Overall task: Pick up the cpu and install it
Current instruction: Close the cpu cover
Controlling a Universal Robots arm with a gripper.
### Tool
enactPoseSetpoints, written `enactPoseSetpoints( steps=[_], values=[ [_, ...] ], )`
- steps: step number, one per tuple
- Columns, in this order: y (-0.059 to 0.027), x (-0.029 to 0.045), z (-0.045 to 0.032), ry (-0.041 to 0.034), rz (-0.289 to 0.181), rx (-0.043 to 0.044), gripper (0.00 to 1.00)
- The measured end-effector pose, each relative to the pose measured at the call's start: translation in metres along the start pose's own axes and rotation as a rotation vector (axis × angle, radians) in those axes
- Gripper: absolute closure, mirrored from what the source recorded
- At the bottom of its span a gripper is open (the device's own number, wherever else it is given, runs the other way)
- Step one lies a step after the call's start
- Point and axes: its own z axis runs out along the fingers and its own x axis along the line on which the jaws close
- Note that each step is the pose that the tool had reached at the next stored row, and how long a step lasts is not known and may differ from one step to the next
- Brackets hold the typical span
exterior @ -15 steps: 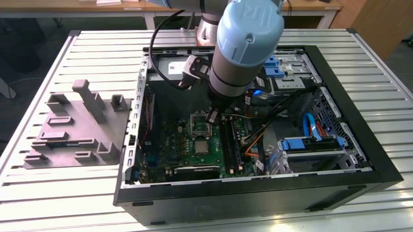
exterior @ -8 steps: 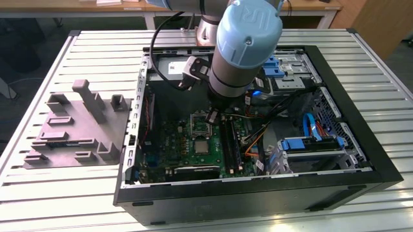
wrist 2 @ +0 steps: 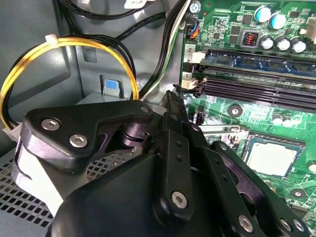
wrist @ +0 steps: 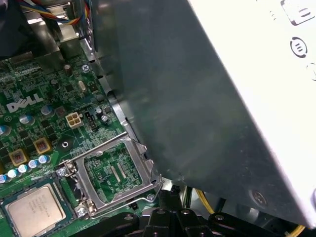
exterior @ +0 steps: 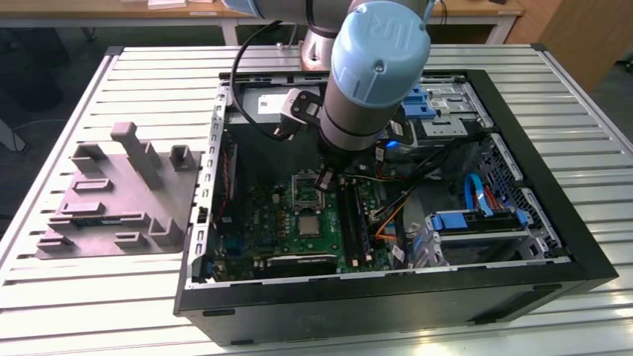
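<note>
One cpu (wrist: 34, 210), one arm (exterior: 376, 67), one open case (exterior: 396, 304) and one grey fixture (exterior: 114, 200). The case and the fixture sit side by side on a pale slatted desk (exterior: 99, 311), the fixture on the exterior view's left. Dark floor (exterior: 40, 74) lies beyond the desk.

The cpu lies flat in its socket on the green board (wrist: 39, 84) inside the case, metal top up. It is square, so it has no long axis, and its edges run square with the board. The hinged metal frame (wrist: 101, 147) just beside it is swung open.

The end effector (exterior: 325, 178) hangs inside the case over the frame's far end, apart from the cpu. It is closed.
</note>
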Motion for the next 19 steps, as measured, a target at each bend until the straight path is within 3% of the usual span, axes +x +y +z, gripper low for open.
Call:
enactPoseSetpoints(
  steps=[4, 15, 17, 19],
  values=[
    [0.0018, -0.0001, 0.0006, 0.0012, 0.0, 0.0006, 0.89],
    [0.006, -0.003, -0.0006, 0.0227, 0.001, 0.0107, 0.89],
    [0.0067, -0.004, -0.0011, 0.0291, 0.002, 0.014, 0.89],
    [0.0072, -0.0049, -0.0014, 0.0411, 0.002, 0.0205, 0.89]
  ],
)
